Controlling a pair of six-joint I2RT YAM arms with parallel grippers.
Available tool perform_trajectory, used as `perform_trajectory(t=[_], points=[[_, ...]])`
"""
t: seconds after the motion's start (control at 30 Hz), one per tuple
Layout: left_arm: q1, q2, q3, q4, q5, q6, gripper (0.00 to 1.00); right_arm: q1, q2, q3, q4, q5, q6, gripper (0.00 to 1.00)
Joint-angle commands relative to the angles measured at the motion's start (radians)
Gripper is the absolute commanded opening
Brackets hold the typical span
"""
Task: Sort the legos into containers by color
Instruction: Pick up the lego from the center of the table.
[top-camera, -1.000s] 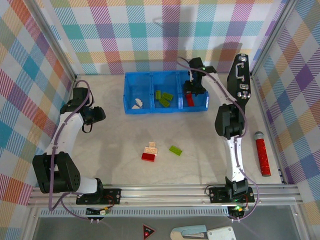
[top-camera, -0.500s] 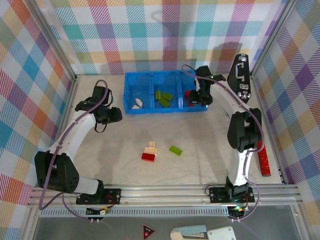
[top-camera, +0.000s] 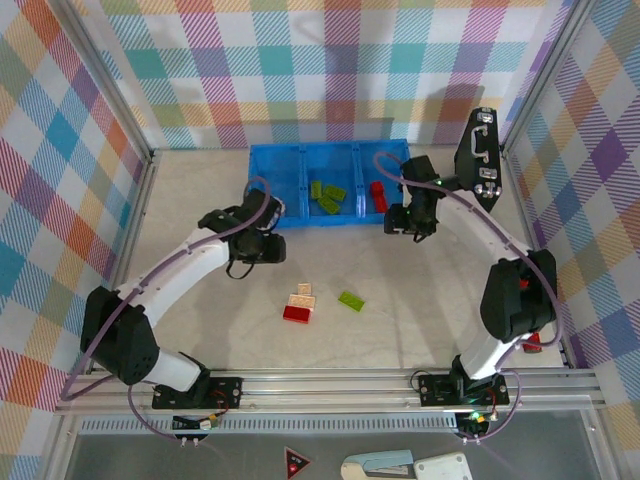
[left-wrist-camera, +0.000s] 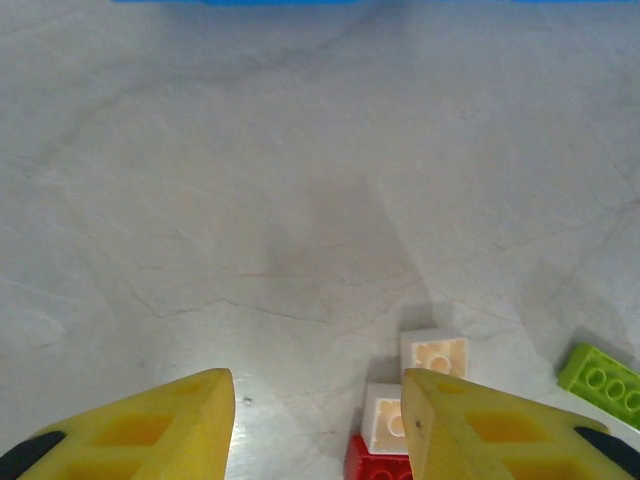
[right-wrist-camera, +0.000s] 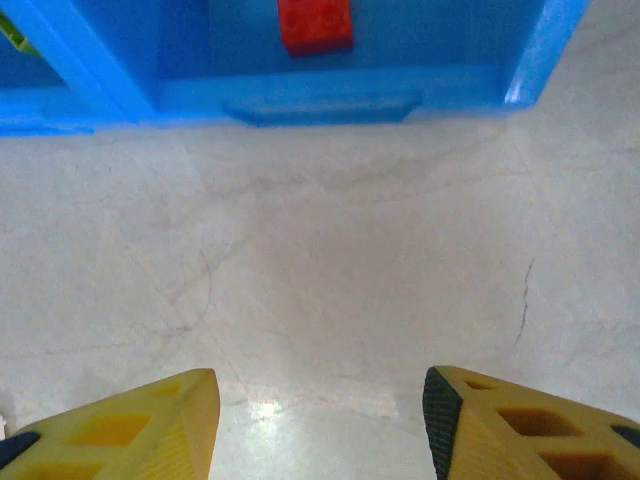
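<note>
1. Overhead, we see the blue tray (top-camera: 340, 217): green bricks (top-camera: 327, 197) in its middle compartment, two red bricks (top-camera: 378, 196) in the right one.
2. The left arm (top-camera: 180, 270) hides the front part of the left compartment, so we cannot tell what it holds.
3. Our left gripper (left-wrist-camera: 315, 400), jaws apart and empty, hovers just beside two cream bricks (left-wrist-camera: 437, 355) touching a loose red brick (left-wrist-camera: 372, 462); a loose green brick (left-wrist-camera: 600, 378) lies near.
4. Our right gripper (right-wrist-camera: 320, 400), jaws likewise apart and empty, hangs over bare table (right-wrist-camera: 320, 250) in front of the right compartment.
</note>
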Motion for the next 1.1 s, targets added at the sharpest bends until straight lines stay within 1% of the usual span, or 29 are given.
perform_trajectory(t=[0.0,0.17,0.37,0.53,0.77,1.07], points=[[-0.067,0.027,-0.005,-0.015,-0.037,-0.077,0.48,0.008,-0.068,-0.048,0.009,-0.014,0.023,0.58],[-0.162,0.122,0.036,-0.009,-0.078,-0.131,0.48,0.007,-0.132,-0.114,0.007,-0.004,0.025,0.58],[-0.227,0.245,0.098,-0.023,-0.108,-0.186,0.48,0.007,-0.179,-0.159,-0.003,0.009,0.018,0.58],[-0.239,0.309,0.109,-0.013,-0.094,-0.228,0.48,0.007,-0.207,-0.186,-0.004,-0.002,0.019,0.58],[-0.247,0.359,0.093,-0.006,-0.075,-0.279,0.48,0.007,-0.229,-0.21,-0.01,-0.003,0.007,0.58],[-0.255,0.41,0.071,0.015,-0.044,-0.3,0.47,0.008,-0.242,-0.231,-0.015,-0.008,0.008,0.58]])
